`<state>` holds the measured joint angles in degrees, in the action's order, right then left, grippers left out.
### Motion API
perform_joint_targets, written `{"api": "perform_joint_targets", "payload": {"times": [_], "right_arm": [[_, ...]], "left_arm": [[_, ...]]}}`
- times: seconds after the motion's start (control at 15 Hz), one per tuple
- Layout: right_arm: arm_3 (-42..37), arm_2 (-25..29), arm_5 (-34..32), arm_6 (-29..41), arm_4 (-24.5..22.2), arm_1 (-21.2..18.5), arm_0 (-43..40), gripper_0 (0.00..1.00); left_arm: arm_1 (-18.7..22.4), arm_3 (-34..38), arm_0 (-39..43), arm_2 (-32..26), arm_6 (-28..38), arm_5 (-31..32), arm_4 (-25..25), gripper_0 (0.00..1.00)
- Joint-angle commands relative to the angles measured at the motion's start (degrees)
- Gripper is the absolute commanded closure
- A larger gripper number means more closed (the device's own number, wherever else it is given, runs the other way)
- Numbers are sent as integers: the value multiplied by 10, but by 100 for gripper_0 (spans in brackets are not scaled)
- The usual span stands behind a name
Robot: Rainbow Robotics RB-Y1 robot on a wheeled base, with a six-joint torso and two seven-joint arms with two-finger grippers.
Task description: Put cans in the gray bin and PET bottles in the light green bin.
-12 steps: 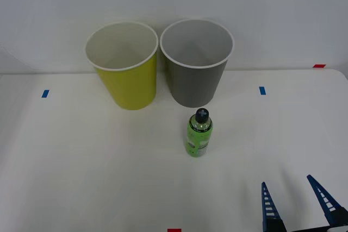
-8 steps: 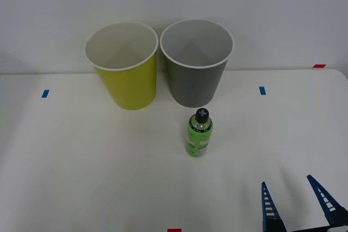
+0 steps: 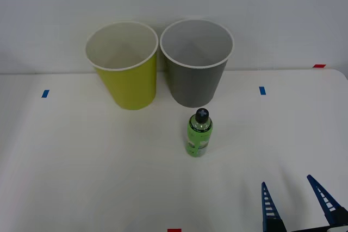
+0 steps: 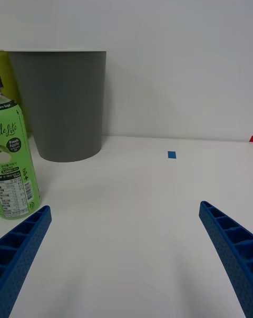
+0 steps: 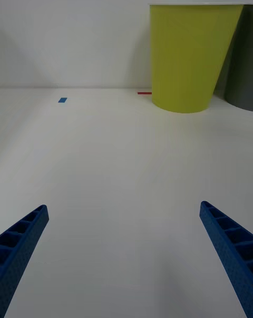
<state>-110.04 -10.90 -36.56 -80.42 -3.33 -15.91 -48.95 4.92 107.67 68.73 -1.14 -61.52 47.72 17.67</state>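
In the front view the PET bottle (image 3: 199, 133) stands upright on the white bench (image 3: 81, 161), just in front of the gray bin (image 3: 196, 63) and a little apart from it; the light green bin (image 3: 123, 64) stands beside the gray bin, on its left, the two almost touching. The right tool (image 3: 296, 199) is low at the near edge, well apart from the bottle and to its right, with its two blue fingers spread wide and nothing between them. I judge that the task is at its first step, the reach for the bottle: no grasp is made yet, and I see no can. The next move calls for the right tool to travel forward and to the left until the bottle stands between its fingers, then to close on the label part. The bench around the bottle is free on the near side and both flanks; only the gray bin is close behind it, so too long a push can knock the bottle against it. In the right wrist view the bottle (image 4: 15, 165) stands near one finger, in front of the gray bin (image 4: 60, 104). In the left wrist view the left tool (image 5: 124, 254) is also wide open and empty, facing the light green bin (image 5: 190, 57) across free bench.
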Motion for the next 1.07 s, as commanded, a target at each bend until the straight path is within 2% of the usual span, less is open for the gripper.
{"api": "perform_joint_targets", "payload": {"times": [0.07, 1.07], "right_arm": [[0, 0, 0, 0, 0, 0, 0, 2], [0, 0, 0, 0, 0, 0, 0, 3]], "left_arm": [[0, 0, 0, 0, 0, 0, 0, 0], [0, 0, 0, 0, 0, 0, 0, 0]]}}
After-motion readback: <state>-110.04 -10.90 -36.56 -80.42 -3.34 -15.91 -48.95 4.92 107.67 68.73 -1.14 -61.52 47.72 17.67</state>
